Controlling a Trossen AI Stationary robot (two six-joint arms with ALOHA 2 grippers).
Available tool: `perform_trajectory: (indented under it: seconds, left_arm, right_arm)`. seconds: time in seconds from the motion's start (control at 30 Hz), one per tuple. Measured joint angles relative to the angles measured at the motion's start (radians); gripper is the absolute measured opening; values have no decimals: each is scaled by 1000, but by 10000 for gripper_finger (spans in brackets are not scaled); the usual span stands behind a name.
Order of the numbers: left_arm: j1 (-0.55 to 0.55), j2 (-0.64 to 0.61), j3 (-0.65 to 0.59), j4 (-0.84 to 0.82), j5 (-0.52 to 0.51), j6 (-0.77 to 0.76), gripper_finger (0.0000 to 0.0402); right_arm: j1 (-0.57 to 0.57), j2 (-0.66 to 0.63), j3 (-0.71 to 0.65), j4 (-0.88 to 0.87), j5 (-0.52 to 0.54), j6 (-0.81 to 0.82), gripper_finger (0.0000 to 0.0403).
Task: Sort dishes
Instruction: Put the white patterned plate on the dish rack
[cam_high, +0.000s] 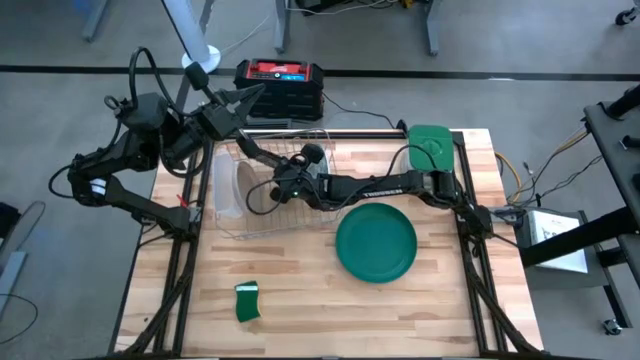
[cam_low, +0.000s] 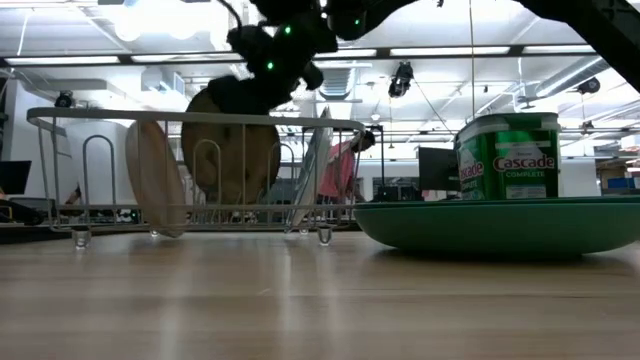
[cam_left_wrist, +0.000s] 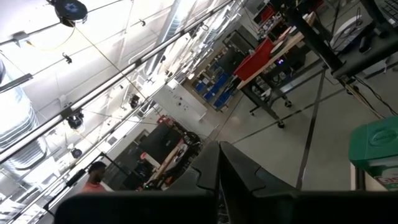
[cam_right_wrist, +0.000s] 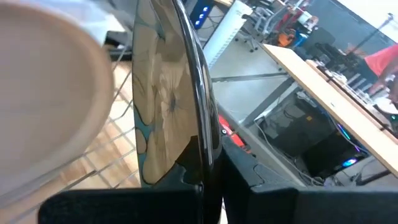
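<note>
A wire dish rack (cam_high: 318, 222) sits on the table's left half. A whitish plate (cam_low: 154, 176) stands on edge in it, and a thin greyish plate (cam_low: 314, 168) leans near its right end. My right gripper (cam_high: 283, 185) reaches over the rack from the right, shut on a patterned glassy plate (cam_low: 230, 150) that stands upright between the other two. A dark green plate (cam_high: 375, 241) lies flat on the table, right of the rack. My left gripper (cam_high: 243, 98) is shut and raised beyond the rack's far left corner, touching nothing. My right gripper pinches the patterned plate's upper rim (cam_right_wrist: 200, 134) between its two fingers, one on each face. The fingers (cam_right_wrist: 239, 177) come from above, slanting in from the table's right. The plate stands upright on edge, its lower part (cam_low: 228, 200) down among the rack's wires.
A green Cascade canister (cam_high: 432, 146) stands at the far right of the table, behind the green plate. A small green sponge (cam_high: 247, 301) lies near the near edge. A black and red box (cam_high: 279, 85) sits on the floor beyond the table. Bare wood lies in front of the rack.
</note>
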Motion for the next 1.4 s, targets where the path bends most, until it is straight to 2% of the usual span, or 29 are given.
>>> perform_trajectory:
  seconds: [0.27,0.53,0.7,0.87,1.0,1.4]
  left_arm:
    - [0,-6,6,1,0,6,0]
    - [0,-37,6,3,0,6,0]
    - [0,-53,7,0,0,-3,0]
    - [0,-58,7,-7,0,-8,0]
    - [0,-58,6,-18,-1,-13,0]
    - [0,-61,6,-39,-2,-26,0]
  right_arm:
    - [11,-64,0,-8,61,105,14]
    - [57,-109,2,-140,274,522,12]
    - [108,-109,2,-244,368,678,7]
    - [142,-109,1,-257,471,697,7]
    - [156,-108,1,-260,511,698,7]
    - [161,-106,-66,-264,509,809,7]
